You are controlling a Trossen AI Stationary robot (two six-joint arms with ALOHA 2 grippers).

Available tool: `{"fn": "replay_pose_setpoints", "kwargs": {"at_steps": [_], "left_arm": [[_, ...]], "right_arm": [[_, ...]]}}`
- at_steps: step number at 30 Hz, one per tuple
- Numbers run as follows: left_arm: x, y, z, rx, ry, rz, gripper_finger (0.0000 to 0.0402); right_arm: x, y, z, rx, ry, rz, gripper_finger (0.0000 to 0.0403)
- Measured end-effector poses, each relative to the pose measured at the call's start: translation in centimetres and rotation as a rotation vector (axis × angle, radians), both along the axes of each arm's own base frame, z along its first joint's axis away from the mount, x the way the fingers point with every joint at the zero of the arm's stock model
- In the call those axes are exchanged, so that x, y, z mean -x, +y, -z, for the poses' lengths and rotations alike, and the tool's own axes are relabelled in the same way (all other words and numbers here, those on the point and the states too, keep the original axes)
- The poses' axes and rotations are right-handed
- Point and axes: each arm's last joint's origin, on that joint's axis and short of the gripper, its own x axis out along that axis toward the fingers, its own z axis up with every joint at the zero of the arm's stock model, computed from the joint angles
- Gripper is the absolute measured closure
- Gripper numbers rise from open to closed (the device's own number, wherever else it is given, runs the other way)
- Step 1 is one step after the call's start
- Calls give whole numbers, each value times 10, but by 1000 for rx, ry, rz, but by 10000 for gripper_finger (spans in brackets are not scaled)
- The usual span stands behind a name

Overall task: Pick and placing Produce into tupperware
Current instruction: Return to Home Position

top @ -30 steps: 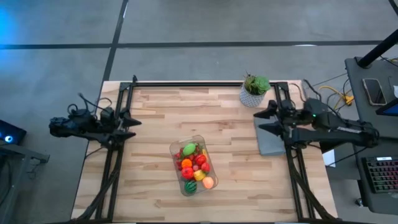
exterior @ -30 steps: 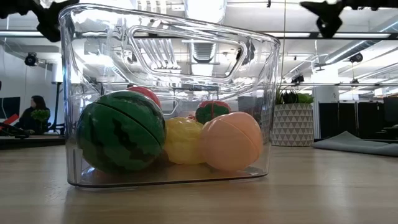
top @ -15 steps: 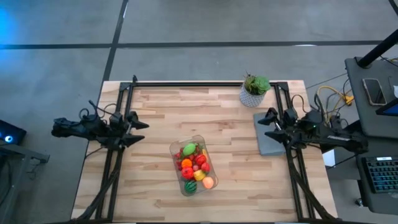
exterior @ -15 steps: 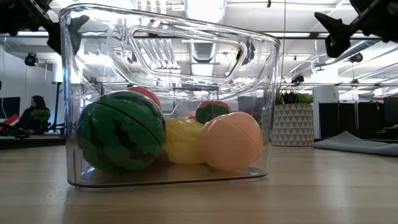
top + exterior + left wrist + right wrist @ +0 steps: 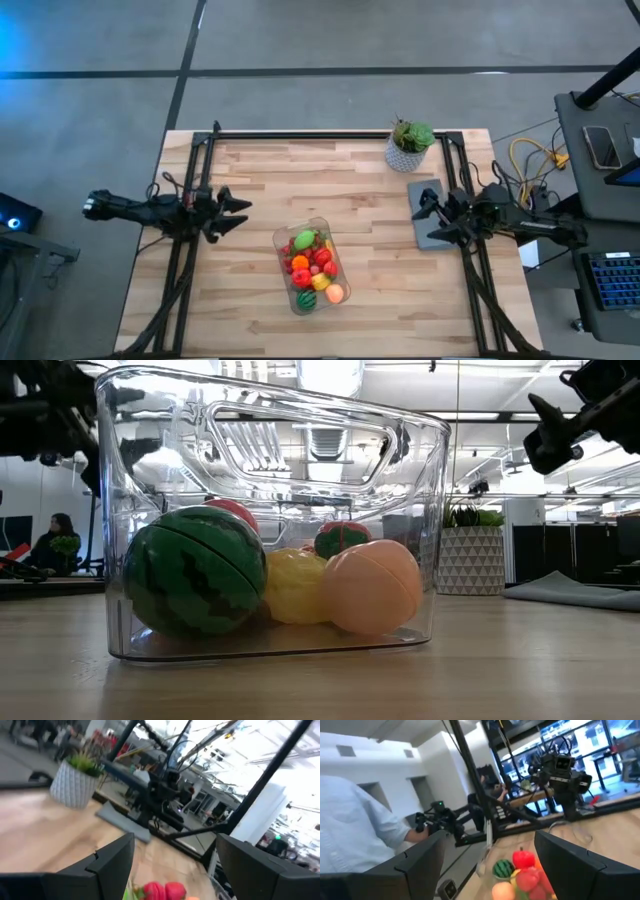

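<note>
Left gripper (image 5: 238,214) hangs wide and empty at the left side of the table (image 5: 260,170). Right gripper (image 5: 428,215), likewise spread and empty, seems to hover over the grey slab (image 5: 416,188). Between them, nearer, the tupperware (image 5: 279,244) holds the Produce (image 5: 312,266).

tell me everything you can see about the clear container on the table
The container is clear, glossy plastic, rectangular with rounded corners and a moulded handle shape in one wall. It stands upright, lidless, on the wooden table, near its middle, turned slightly askew. Toy fruit fills its floor, with a watermelon and a peach-coloured ball at the end facing the low camera.
</note>
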Motion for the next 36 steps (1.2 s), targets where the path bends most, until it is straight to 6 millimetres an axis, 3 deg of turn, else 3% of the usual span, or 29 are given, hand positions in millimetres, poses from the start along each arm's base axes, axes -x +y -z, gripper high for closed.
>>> {"fn": "replay_pose_setpoints", "kwargs": {"at_steps": [5, 11, 17, 36], "left_arm": [[-2, 0, 9, 110, 77, -7, 134], [-4, 0, 11, 105, 105, -7, 134], [-5, -1, 14, 100, 128, -8, 134], [-9, -1, 20, 87, 193, -12, 134]], "right_arm": [[-3, -2, 6, 0, 57, 62, 104], [-8, -11, 23, -52, 246, 356, 109], [-10, -18, 26, -64, 287, 580, 107], [-11, -18, 27, -63, 303, 590, 104]]}}
